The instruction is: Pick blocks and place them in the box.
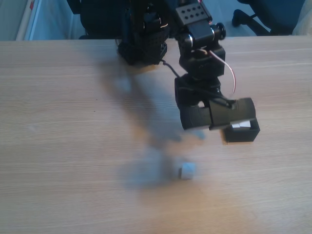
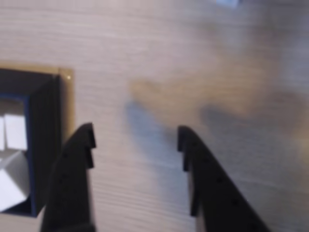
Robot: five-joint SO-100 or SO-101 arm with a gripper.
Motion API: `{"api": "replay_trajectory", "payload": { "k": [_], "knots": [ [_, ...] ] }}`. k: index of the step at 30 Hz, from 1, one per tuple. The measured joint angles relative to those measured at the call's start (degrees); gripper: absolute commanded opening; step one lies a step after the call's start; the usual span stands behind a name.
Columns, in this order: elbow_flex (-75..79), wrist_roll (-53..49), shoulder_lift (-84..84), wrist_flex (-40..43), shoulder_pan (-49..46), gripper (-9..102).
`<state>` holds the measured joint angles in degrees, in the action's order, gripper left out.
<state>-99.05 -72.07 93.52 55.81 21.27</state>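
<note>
Your gripper [image 2: 135, 140] is hanging empty, jaws apart, left of the box [image 2: 46, 145]; swinging toward the lower-centre block [image 1: 186, 170] may clip its wall.

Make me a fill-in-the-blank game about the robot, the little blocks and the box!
1. The small box is the colour ____.
2. In the fixed view, one white block lies alone on the wooden ____.
3. In the wrist view, the gripper has its fingers spread ____, with nothing between them.
4. The white blocks already put away sit ____ the box.

Missing words: black; table; open; inside
</note>
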Motion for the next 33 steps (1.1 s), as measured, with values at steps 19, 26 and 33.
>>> {"api": "replay_trajectory", "payload": {
  "k": [19, 26, 33],
  "knots": [
    [4.7, -11.8, -13.1, -14.1, -5.6, 19],
    [9.1, -13.0, -17.1, -14.8, -6.7, 19],
    [10.5, -13.5, -18.3, -15.4, -7.8, 19]
  ]
}}
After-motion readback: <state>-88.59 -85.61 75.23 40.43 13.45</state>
